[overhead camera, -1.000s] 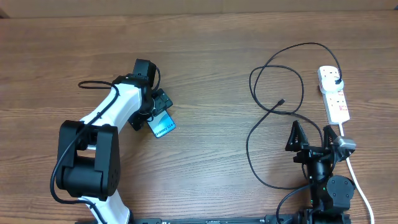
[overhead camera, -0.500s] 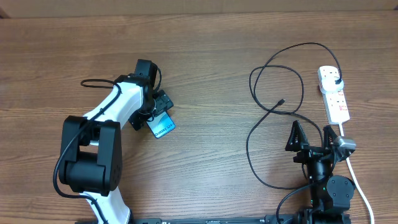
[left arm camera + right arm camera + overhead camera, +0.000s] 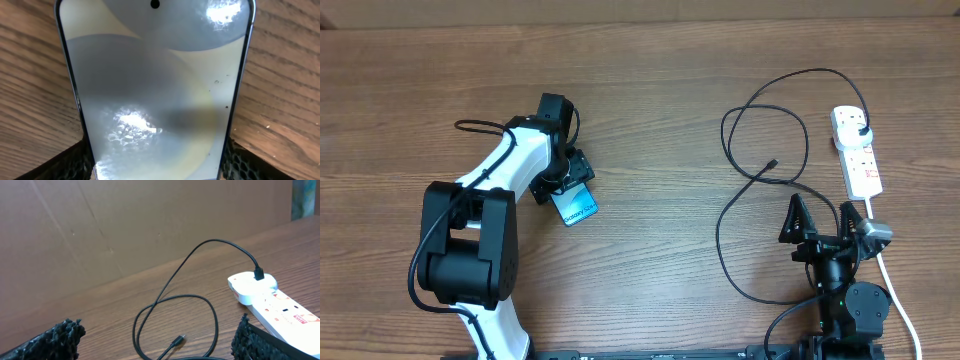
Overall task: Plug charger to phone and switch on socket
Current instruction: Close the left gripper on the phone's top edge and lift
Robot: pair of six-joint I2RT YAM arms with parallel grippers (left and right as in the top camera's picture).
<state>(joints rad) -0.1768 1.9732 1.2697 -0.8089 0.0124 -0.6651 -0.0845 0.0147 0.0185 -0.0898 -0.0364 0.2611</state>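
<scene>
Wooden desk (image 3: 650, 120): brown plank grain is seen over the whole surface in the overhead view. A plain tan board (image 3: 125, 225) is set upright along the far edge, and faint creases are noted on it. A narrow blue-green strip (image 3: 305, 197) is glimpsed beyond the board's right end but cannot be identified.

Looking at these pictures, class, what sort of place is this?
Probably a robotics test bench: two robot arms at a wooden table, a phone, charger and socket as props, plain brown backdrop.
</scene>
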